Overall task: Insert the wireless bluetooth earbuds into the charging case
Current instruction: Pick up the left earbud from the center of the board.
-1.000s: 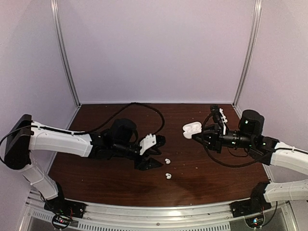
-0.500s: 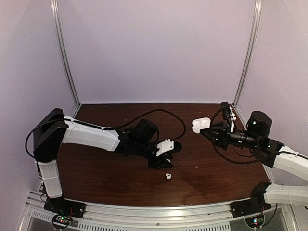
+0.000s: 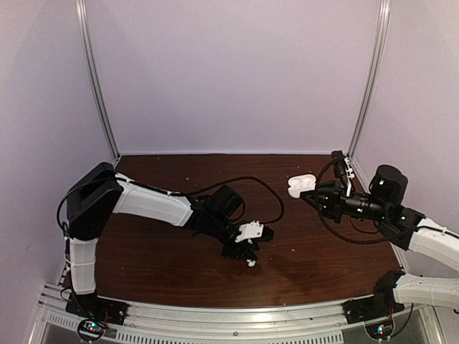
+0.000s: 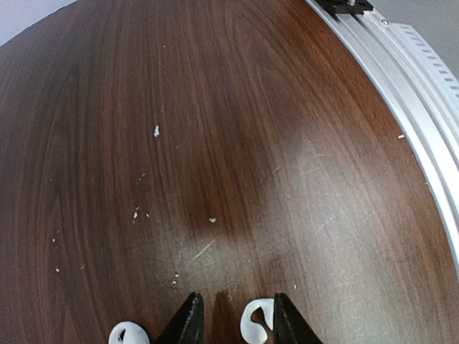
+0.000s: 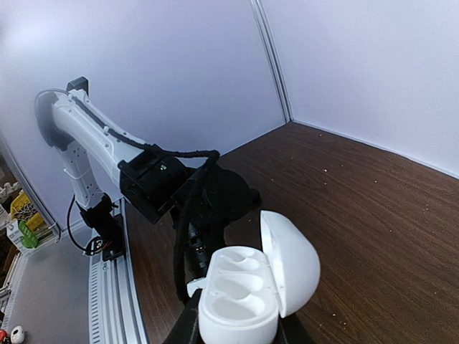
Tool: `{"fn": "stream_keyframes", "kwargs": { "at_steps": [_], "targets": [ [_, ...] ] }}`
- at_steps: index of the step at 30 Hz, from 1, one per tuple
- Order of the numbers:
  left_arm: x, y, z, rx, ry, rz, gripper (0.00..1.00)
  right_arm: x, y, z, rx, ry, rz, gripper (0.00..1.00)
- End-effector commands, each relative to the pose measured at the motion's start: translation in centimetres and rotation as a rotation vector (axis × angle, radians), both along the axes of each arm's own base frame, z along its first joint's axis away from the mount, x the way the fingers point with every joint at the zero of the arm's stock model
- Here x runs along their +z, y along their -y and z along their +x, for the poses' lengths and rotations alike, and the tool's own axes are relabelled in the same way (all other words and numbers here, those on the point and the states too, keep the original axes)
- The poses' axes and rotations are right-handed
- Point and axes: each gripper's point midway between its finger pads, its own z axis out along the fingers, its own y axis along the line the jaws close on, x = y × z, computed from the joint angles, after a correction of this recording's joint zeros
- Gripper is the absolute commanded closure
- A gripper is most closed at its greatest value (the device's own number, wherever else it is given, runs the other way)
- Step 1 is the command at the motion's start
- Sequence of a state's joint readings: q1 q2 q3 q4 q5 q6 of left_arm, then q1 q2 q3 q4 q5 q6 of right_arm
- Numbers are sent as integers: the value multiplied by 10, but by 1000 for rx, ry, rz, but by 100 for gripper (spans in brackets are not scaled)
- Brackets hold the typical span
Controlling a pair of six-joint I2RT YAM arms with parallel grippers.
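Two white earbuds lie on the brown table. One earbud [image 4: 256, 322] sits between my left gripper's [image 4: 235, 321] black fingertips, against the right-hand finger [image 4: 285, 322], with a gap to the other finger. The second earbud [image 4: 129, 334] lies just outside the left-hand finger. From above, the left gripper [image 3: 246, 252] is low over the table with one earbud [image 3: 251, 263] showing beside it. My right gripper [image 3: 315, 195] is shut on the white charging case [image 3: 300, 185], held above the table at the right. The case [image 5: 247, 294] has its lid [image 5: 292, 261] swung open and its wells empty.
A black cable [image 3: 265, 188] loops over the table behind the left arm. The metal rail [image 4: 401, 79] runs along the table's near edge. Small white crumbs [image 4: 156, 130] dot the wood. Walls and corner posts [image 3: 362, 79] enclose the back.
My left arm has reached right and toward the front, coming down over the earbuds with its jaws narrowing around one. The right gripper has carried the open case slightly right and back.
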State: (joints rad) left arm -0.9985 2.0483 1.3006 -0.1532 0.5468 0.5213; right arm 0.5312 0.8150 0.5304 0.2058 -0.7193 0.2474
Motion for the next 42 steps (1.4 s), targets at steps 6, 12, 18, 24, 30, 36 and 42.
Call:
{"fn": "stream_keyframes", "kwargs": {
  "at_steps": [6,12,18,24,30,36,42],
  "targets": [
    [-10,9,0,-62,27,-15,67,4,0,1,15,0,14,100],
    [-17,4,-3,-73,15,13,67,4,0,1,15,-3,12,100],
    [-26,-7,-13,-70,-26,42,68,2,0,2,16,-9,11,100],
    [-29,-14,-16,-63,-33,61,68,2,-1,2,22,-12,11,100],
    [-32,-21,-17,-49,-35,96,68,3,0,2,16,-10,13,100],
    [-34,-31,-20,-30,-40,126,72,2,1,3,15,-11,13,100],
    [-25,-39,-15,24,-20,127,78,3,1,3,14,-9,14,100]
  ]
}}
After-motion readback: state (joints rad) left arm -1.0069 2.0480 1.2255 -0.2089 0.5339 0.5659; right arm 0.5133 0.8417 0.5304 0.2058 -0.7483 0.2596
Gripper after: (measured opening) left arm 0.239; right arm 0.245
